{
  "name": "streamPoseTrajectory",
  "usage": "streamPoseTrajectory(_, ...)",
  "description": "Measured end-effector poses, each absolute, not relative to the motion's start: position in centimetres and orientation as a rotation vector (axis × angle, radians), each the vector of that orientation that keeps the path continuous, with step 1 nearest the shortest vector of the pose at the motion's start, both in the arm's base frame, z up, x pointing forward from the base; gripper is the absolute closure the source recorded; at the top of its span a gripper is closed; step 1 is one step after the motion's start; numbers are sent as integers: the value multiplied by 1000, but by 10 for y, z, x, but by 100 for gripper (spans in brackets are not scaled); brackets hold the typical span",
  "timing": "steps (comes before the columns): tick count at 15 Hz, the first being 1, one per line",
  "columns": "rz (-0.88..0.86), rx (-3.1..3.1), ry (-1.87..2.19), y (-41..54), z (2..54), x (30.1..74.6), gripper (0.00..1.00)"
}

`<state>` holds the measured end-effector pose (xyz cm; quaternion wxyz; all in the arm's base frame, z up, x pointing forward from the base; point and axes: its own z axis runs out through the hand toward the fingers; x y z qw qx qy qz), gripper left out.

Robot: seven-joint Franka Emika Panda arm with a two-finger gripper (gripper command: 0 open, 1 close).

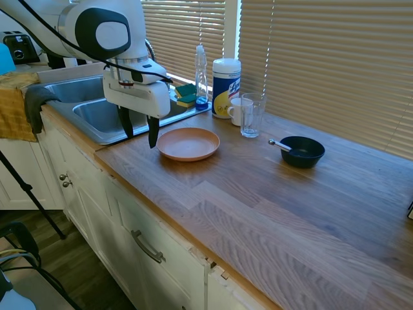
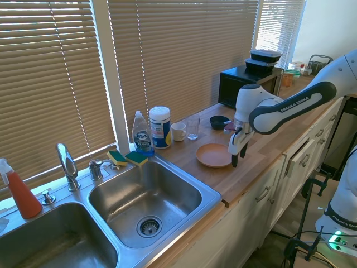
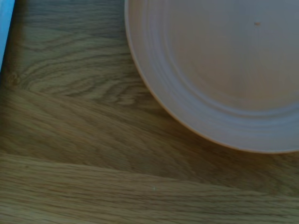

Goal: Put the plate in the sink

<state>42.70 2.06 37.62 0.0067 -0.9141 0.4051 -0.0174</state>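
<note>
The salmon-orange plate (image 1: 188, 143) lies flat on the wooden counter, just right of the sink (image 1: 97, 116). My gripper (image 1: 139, 134) hangs open over the counter's front edge beside the plate's near rim, with its dark fingers (image 1: 153, 132) pointing down and nothing between them. From the other side the plate (image 2: 213, 155) sits between the gripper (image 2: 234, 156) and the window, and the steel double-basin sink (image 2: 142, 201) with its chrome faucet (image 2: 67, 164) lies empty to the left. Part of the plate (image 3: 224, 70) fills the wrist view over wood grain.
A black bowl with a spoon (image 1: 301, 152), a clear glass (image 1: 251, 115), a white mug (image 1: 237, 111), a wipes canister (image 1: 226, 87), a dish soap bottle (image 1: 201, 76) and sponges (image 1: 186, 95) stand behind the plate. A yellow towel (image 1: 16, 106) hangs by the sink.
</note>
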Motion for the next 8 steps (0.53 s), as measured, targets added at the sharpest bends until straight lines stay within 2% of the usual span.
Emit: streamPoseTrajectory(8, -136, -2766, 1391, -9, 389, 444, 0)
